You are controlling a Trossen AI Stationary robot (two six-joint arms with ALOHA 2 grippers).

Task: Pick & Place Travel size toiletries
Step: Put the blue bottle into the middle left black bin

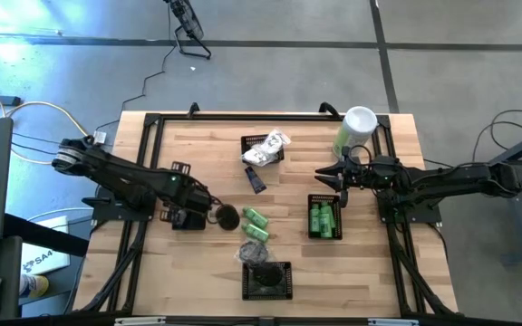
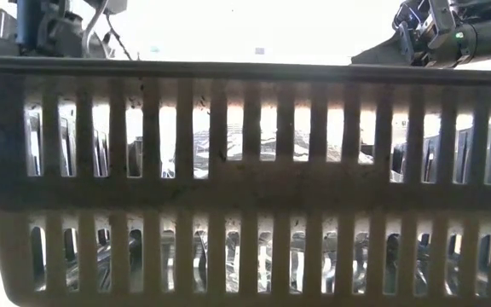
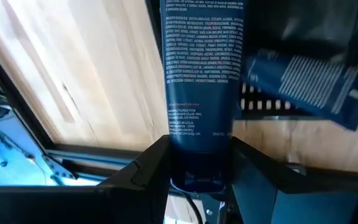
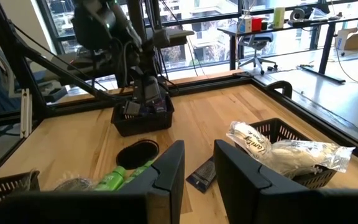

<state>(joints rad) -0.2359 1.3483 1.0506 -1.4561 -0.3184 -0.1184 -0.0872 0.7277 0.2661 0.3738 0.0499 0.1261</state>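
High view: the left end effector [image 1: 191, 215] sits over a black basket [image 1: 181, 218] at the desk's [image 1: 198, 145] left side. Loose green bottles [image 1: 256, 224] lie mid-desk, more are sorted in the right-hand basket [image 1: 324, 217], and white packets [image 1: 268, 145] fill the far basket — apparently one type per basket.

Low view: a basket wall [image 2: 245, 179] blocks everything.

Left wrist view: fingers [image 3: 145, 168] clenched on a dark blue tube [image 3: 201, 87], held lengthwise, probably for lowering in.

Right wrist view: the right end effector [image 4: 197, 171] is empty — fingers apart, waiting.
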